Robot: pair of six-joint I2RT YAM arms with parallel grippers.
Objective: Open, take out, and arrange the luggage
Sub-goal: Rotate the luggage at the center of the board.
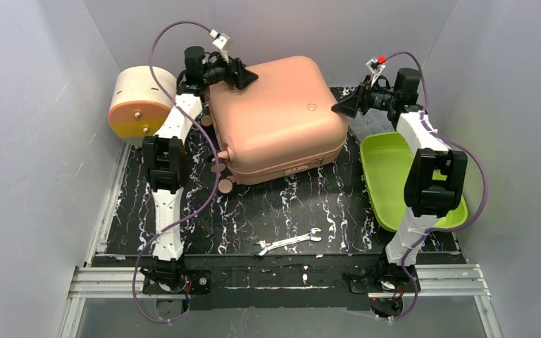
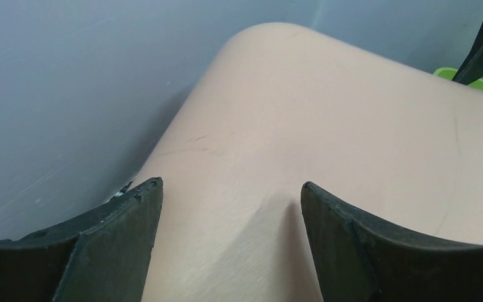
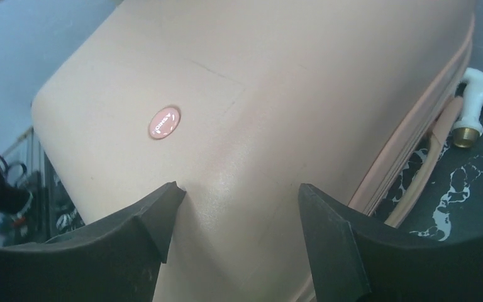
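Note:
The luggage is a salmon-pink hard-shell suitcase lying flat and closed at the back of the table, with its zipper seam facing the front and small wheels facing the left. My left gripper is at its far left corner. In the left wrist view the jaws stand apart over the pink shell, and nothing is clamped between them. My right gripper is at the suitcase's right edge. In the right wrist view the jaws stand open against the shell, below a round badge.
A round cream-and-orange drum box lies at the back left, behind the left arm. A lime-green tray sits to the right, under the right arm. A wrench lies near the front. A white pipe fitting rests beside the suitcase.

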